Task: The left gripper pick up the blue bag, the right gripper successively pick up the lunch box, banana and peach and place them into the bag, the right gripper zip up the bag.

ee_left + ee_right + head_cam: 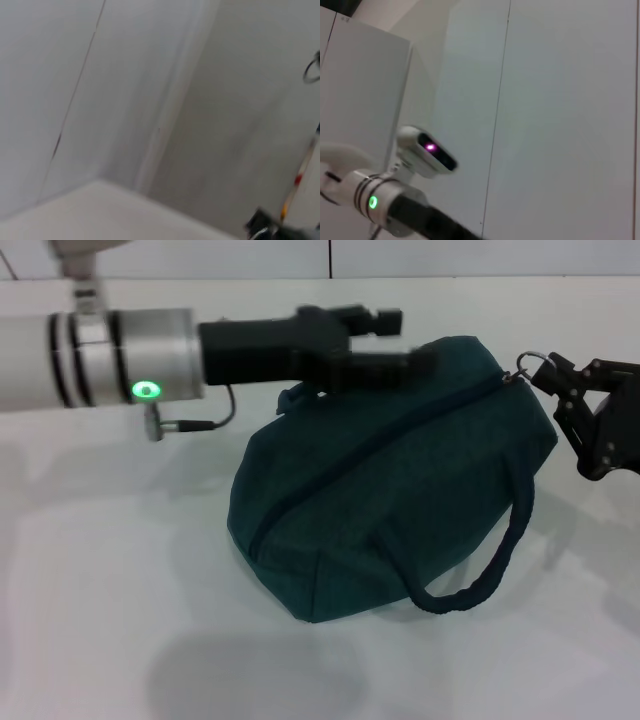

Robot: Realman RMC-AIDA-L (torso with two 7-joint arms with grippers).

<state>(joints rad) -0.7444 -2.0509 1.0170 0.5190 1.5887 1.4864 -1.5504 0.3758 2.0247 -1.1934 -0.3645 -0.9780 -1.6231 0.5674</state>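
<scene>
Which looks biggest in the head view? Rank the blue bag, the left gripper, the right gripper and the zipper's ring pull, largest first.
1. blue bag, by far the largest.
2. left gripper, though it is nearer the camera, which may inflate it.
3. right gripper, partly cut off by the frame edge, so its rank against the left is unsure.
4. ring pull, smallest.

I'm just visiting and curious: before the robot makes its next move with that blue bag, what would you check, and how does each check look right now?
1. The zipper line on the blue bag runs closed along the top seam: ok.
2. Right end effector is at the metal ring pull: ok, though whether it grips the ring, cannot tell.
3. Left end effector is at the bag's far top edge: ok; it is open, not holding the fabric.
4. Lunch box, banana and peach inside: cannot tell, none are visible.
5. Loose handle hangs clear of both arms: ok.
</scene>
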